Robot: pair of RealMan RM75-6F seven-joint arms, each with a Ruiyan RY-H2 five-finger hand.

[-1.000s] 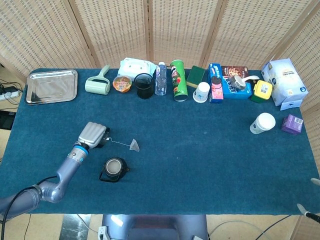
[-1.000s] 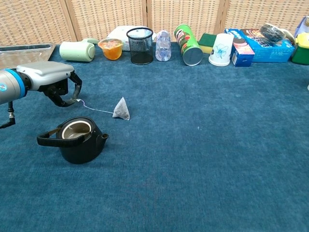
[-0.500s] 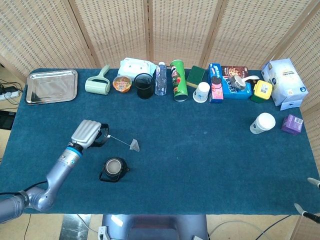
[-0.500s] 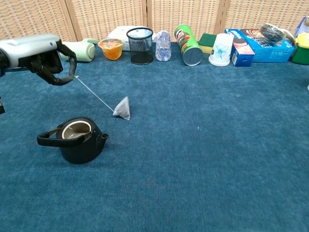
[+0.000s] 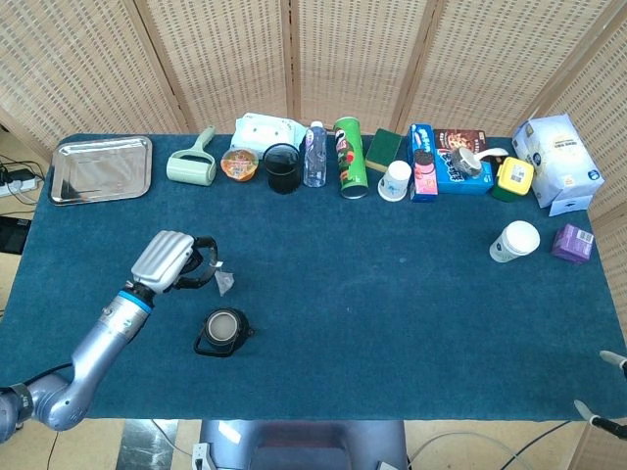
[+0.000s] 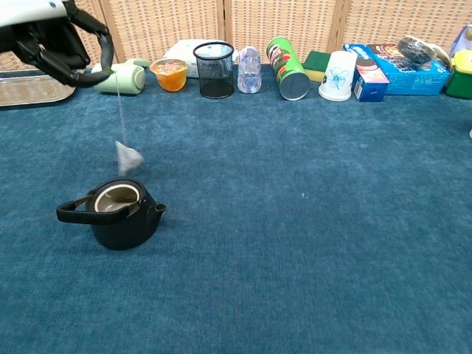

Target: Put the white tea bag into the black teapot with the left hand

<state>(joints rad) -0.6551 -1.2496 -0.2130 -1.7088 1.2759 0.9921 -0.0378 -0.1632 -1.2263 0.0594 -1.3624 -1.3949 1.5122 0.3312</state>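
My left hand (image 5: 174, 262) (image 6: 63, 40) is raised over the left part of the table and pinches the string of the white tea bag. The tea bag (image 5: 225, 284) (image 6: 127, 157) hangs free on that string, off the cloth, blurred in the chest view. It dangles just above and slightly behind the open mouth of the black teapot (image 5: 223, 331) (image 6: 116, 213), which stands upright with no lid, its handle pointing left in the chest view. Only two fingers of my right hand (image 5: 600, 416) show at the lower right corner of the head view.
A steel tray (image 5: 101, 168) lies at the back left. Along the back edge stand a green lint roller (image 5: 192, 166), a mesh pen cup (image 5: 283, 168), a water bottle (image 5: 314, 155), a green chip can (image 5: 350, 157), cups and boxes. A lidded paper cup (image 5: 514, 241) stands at the right.
My left hand has risen and lifted the tea bag off the cloth. The bag has swung left from its spot on the table and now hangs over the teapot.
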